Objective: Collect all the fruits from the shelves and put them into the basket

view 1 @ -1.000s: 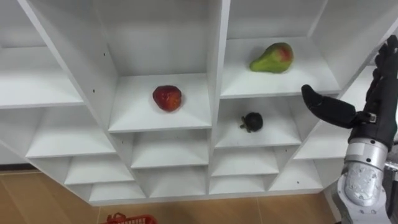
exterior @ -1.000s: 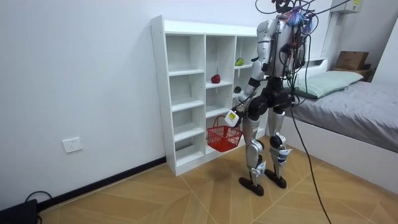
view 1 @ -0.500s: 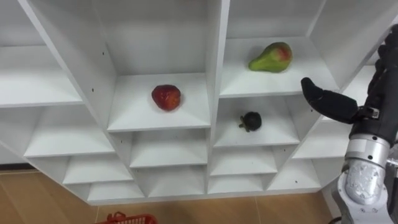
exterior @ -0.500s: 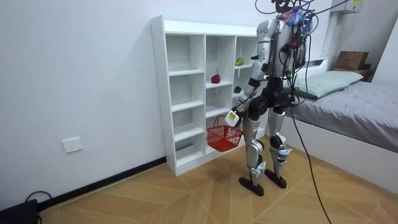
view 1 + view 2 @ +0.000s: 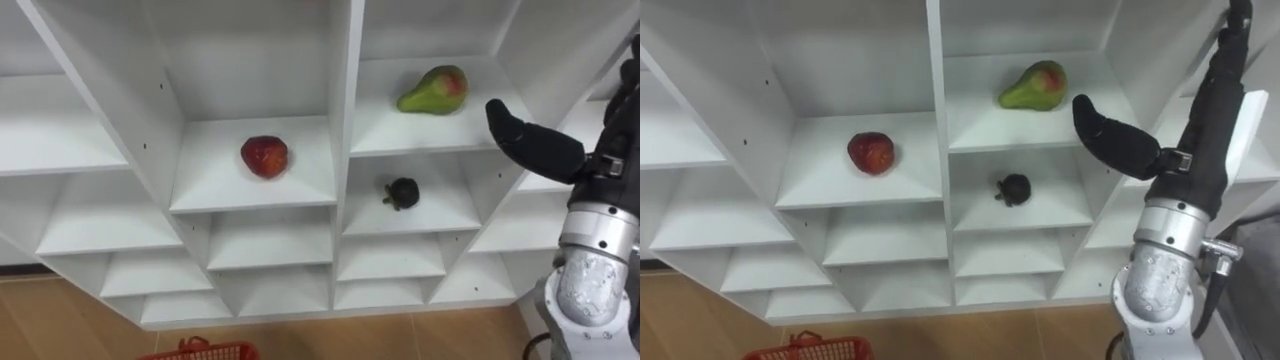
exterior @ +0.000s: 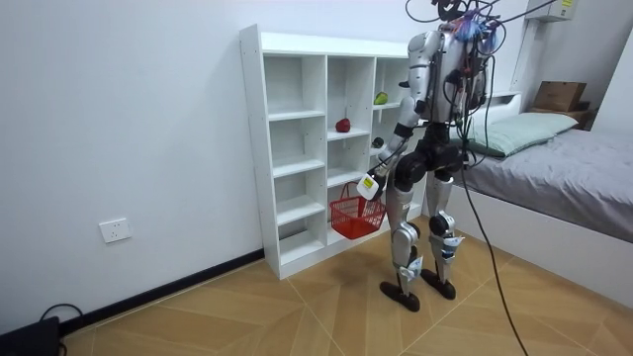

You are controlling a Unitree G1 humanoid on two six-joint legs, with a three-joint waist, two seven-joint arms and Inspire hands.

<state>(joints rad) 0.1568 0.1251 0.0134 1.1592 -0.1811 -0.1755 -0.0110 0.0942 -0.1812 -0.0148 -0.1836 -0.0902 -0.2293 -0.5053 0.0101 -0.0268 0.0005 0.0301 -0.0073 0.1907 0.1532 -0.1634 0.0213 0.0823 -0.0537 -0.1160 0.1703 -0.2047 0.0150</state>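
"Well, what is closest to the robot?"

"A red basket [image 5: 200, 351], low down in front of the shelf [image 5: 345, 100]. In the room view it hangs right by the left hand [image 6: 373, 184], up off the floor. The hand is too small there, so I cannot tell how it holds on."

"And the other hand?"

"The right hand [image 5: 540, 148] is up in front of the shelf's right part. It is spread open with the thumb poking out to the left, and nothing is in it."

"Where are the fruits?"

"All on the shelf. A small dark fruit [image 5: 401, 193] sits in a cubby just right of a tall white board. The pear [image 5: 433, 90], green with a bit of red, lies in the cubby right above it. The open hand is near the pear but not touching it. A red fruit [image 5: 264, 157] sits alone in the cubby on the other side of the board."

"And the robot?"

"It stands up straight, close to the shelf, facing it."
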